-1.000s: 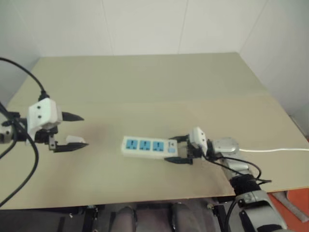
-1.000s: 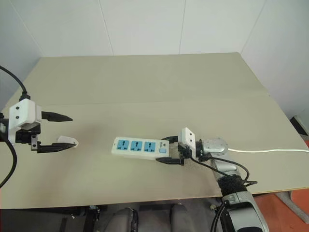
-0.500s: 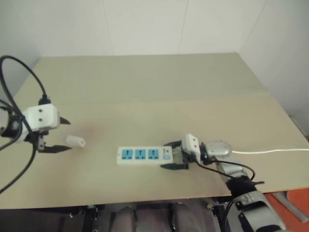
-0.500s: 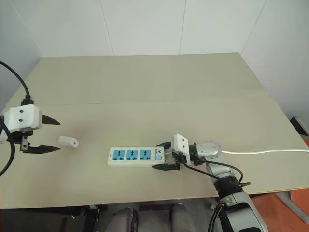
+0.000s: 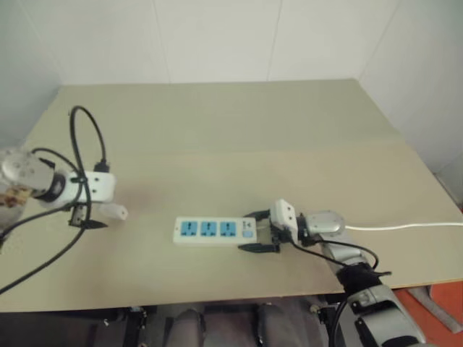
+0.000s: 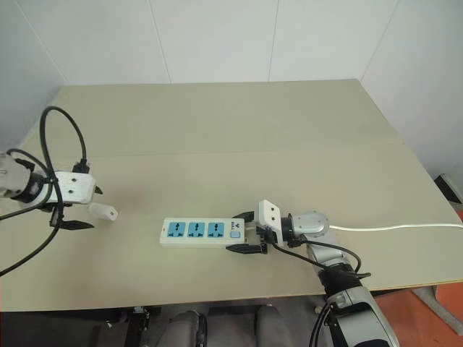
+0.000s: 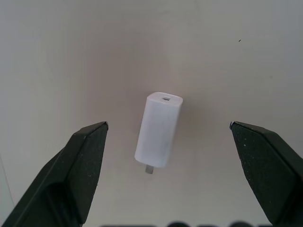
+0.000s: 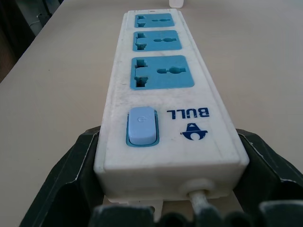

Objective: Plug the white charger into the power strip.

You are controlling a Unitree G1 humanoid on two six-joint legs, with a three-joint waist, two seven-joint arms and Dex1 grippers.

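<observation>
While your right gripper (image 6: pixel 247 232) is clamping the power strip (image 6: pixel 202 231) steady, your left gripper (image 7: pixel 168 137) is hovering spread around the white charger (image 7: pixel 158 128), ready to grasp.

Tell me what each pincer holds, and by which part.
The right pincer grips the power strip at its switch end. The left pincer is open, holding nothing.

The small white rounded charger block (image 8: pixel 175 3) is cut off by the right wrist view's edge. The long white power strip's thin white cord (image 5: pixel 405 226) runs off the picture's side.
</observation>
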